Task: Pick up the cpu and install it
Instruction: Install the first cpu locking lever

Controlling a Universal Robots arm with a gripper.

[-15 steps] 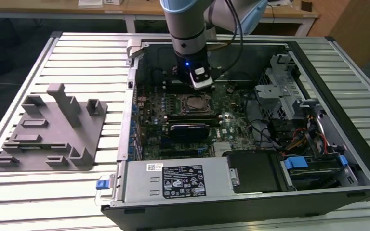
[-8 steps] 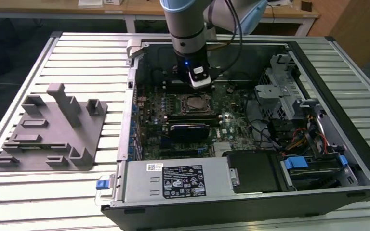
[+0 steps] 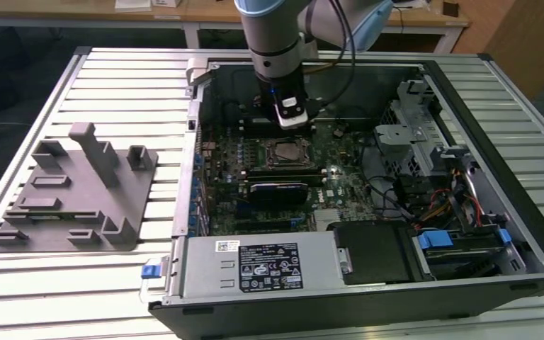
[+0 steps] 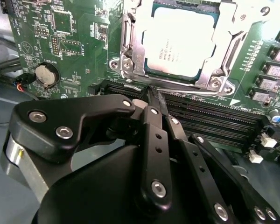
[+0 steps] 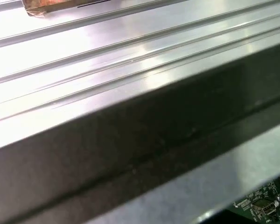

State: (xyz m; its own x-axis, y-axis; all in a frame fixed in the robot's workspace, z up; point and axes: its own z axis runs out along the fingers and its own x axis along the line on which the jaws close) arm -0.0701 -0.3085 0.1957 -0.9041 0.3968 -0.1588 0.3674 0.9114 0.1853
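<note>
You have the cpu (image 4: 179, 43) already lying in its socket (image 4: 130, 56) on the motherboard (image 4: 70, 42), silver top up, metal frame around it. The gripper (image 4: 154, 95) sits just beside the socket over the memory slots (image 4: 214, 116), fingers (image 4: 151, 135) pressed together and empty. Risks, as judgement: the tips look near the slots, so any sideways drift could scrape them or catch the frame. Whether the chip sits fully flat, you cannot tell; loading it tilted could harm the contacts beneath.
</note>
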